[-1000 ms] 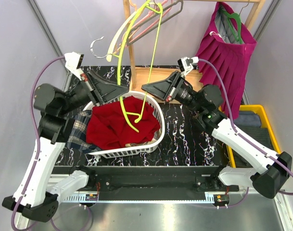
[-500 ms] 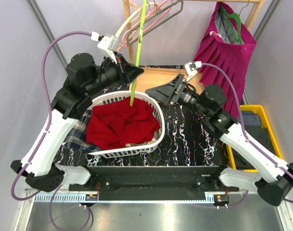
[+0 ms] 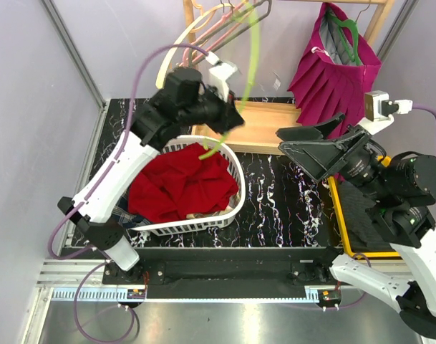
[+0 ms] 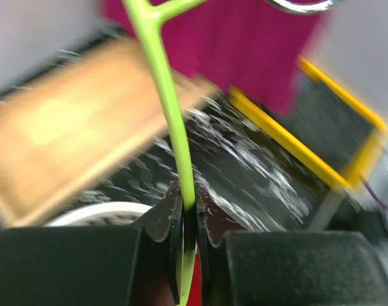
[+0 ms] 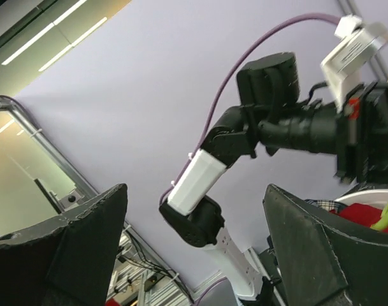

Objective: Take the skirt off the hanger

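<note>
Marbled black tabletop (image 3: 275, 193); white plastic basket (image 3: 240, 192) cradles crumpled red skirt (image 3: 178, 183).

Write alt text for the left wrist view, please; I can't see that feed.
The left gripper is shut on a thin green hanger that runs up out of frame. Behind it, blurred: a wooden board, a magenta skirt and a yellow-rimmed tray.
</note>
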`<state>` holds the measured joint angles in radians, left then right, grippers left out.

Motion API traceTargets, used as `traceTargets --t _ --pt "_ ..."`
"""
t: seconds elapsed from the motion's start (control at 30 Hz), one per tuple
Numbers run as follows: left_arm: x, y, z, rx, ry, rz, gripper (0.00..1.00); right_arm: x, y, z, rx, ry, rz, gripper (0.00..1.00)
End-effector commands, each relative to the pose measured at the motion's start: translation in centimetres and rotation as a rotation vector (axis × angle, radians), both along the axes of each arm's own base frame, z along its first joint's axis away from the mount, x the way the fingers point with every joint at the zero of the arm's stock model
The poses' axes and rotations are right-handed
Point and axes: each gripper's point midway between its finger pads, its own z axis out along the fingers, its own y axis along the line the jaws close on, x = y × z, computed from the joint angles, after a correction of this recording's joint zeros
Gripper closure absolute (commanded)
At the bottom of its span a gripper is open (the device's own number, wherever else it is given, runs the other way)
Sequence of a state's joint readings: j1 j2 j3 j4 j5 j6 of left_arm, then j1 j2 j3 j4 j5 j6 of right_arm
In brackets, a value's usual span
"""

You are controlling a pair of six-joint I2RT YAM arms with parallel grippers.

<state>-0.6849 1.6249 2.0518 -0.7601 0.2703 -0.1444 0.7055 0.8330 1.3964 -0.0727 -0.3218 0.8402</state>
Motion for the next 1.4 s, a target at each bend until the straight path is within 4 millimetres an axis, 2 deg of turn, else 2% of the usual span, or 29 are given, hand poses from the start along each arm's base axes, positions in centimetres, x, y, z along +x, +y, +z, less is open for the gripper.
traceTargets --t 0.0,0.07,0.1,0.17,0.3,0.4,0.43,0.47,0.5,0.53,0.57,0.6,0.63,0.77,0.87,0.93,1.0,1.03,1.07,1.1,1.13,1.2,1.23,1.37 --pt "-11.4 -3.7 3.5 -0.087 -0.058 -0.448 1.0 1.7 -0.1 -2.3 -0.081 0.025 -0.087 0.05" --pt "-13.7 -3.5 4.3 -0.092 -0.092 -0.481 1.0 1.8 -0.4 -2.8 -0.086 0.026 -0.107 0.04" --pt "-14.0 -3.3 3.9 -0.084 -0.091 -0.478 1.0 1.8 -0.4 -2.9 -0.089 0.026 -0.108 0.04" --pt "-14.9 -2.4 4.4 -0.091 -0.105 -0.475 1.0 1.7 -0.6 -3.0 -0.091 0.025 -0.114 0.04" --pt "-13.8 -1.9 5.0 -0.093 -0.113 -0.398 1.0 1.3 -1.0 -2.2 -0.077 0.01 -0.118 0.04" --pt "-12.5 -2.6 6.4 -0.169 -0.045 -0.393 1.0 0.7 -1.4 -1.5 -0.058 -0.009 -0.11 0.04" --pt "-11.4 -3.2 6.0 -0.185 0.003 -0.386 1.0 0.4 -1.6 -1.2 -0.048 -0.015 -0.107 0.04" --pt "-10.1 -2.9 6.6 -0.229 0.062 -0.35 1.0 0.3 -1.7 -1.1 -0.044 -0.016 -0.107 0.04" --pt "-9.9 -3.1 6.8 -0.256 0.093 -0.375 1.0 0.1 -1.9 -0.9 -0.038 -0.018 -0.106 0.04" --pt "-8.9 -3.8 6.1 -0.267 0.143 -0.381 1.0 -0.3 -2.2 -0.7 -0.028 -0.023 -0.108 0.04" --pt "-8.0 -3.6 5.8 -0.295 0.215 -0.366 1.0 -0.3 -2.5 -0.6 -0.021 -0.021 -0.115 0.04" --pt "-8.3 -3.9 6.2 -0.324 0.238 -0.426 1.0 -0.5 -2.7 -0.5 -0.013 -0.024 -0.118 0.04" --pt "-7.8 -4.4 5.5 -0.328 0.275 -0.44 1.0 -0.8 -3.1 -0.3 -0.004 -0.03 -0.124 0.04" --pt "-6.5 -5.1 5.4 -0.376 0.362 -0.465 1.0 -0.9 -3.5 -0.3 0.006 -0.028 -0.137 0.04" --pt "-4.6 -5.5 6.3 -0.405 0.334 -0.443 1.0 -0.7 -3.1 -0.6 0.0 -0.017 -0.13 0.05" --pt "-1.7 -5.2 8.1 -0.439 0.265 -0.353 1.0 -0.5 -2.9 -0.5 0.005 -0.019 -0.125 0.05" --pt "0.9 -5.4 8.2 -0.454 0.248 -0.274 1.0 -0.3 -2.7 -0.5 0.017 -0.015 -0.121 0.05" --pt "1.3 -5.0 9.6 -0.47 0.2 -0.26 1.0 -0.2 -2.6 -0.5 0.018 -0.016 -0.118 0.05" --pt "2.4 -4.8 9.7 -0.471 0.184 -0.208 1.0 -0.2 -2.6 -0.4 0.02 -0.016 -0.118 0.05" --pt "3.7 -5.2 9.0 -0.462 0.181 -0.18 1.0 0.0 -2.4 -0.4 0.019 -0.013 -0.118 0.06" --pt "4.1 -4.6 10.4 -0.478 0.132 -0.164 1.0 0.1 -2.4 -0.5 0.019 -0.012 -0.119 0.06" --pt "5.9 -4.4 10.4 -0.484 0.097 -0.123 1.0 0.4 -2.2 -0.4 0.019 -0.007 -0.122 0.06" --pt "6.5 -3.9 11.2 -0.489 0.048 -0.119 1.0 0.6 -2.1 -0.5 0.018 -0.003 -0.125 0.06" --pt "10.0 -3.6 9.6 -0.471 0.017 -0.033 1.0 1.3 -1.5 -0.4 0.012 -0.001 -0.124 0.07"
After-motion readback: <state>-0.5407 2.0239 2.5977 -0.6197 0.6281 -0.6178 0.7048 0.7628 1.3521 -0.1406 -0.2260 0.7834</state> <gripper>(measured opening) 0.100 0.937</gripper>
